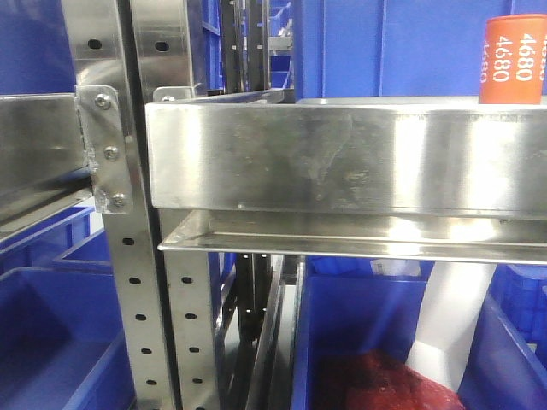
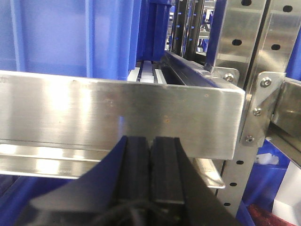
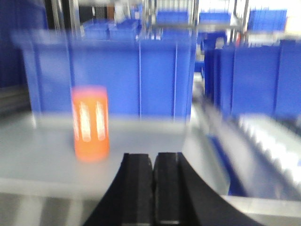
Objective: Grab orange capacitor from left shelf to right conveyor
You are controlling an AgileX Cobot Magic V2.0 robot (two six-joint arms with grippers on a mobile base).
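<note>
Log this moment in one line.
orange capacitor: upright on left shelf, ungrasped | left gripper: shut, empty | right gripper: shut, empty

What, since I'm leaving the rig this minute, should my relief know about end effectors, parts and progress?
The left end effector is shut and empty, facing the tray front of the left shelf.
The right end effector is shut and empty; its view is blurred.
The orange capacitor stands upright on the shelf tray, ahead and left in the right wrist view, untouched.
The right conveyor is in view.
Done: nothing grasped.
Left: open, grasp the capacitor, carry it to the conveyor, release.
</note>
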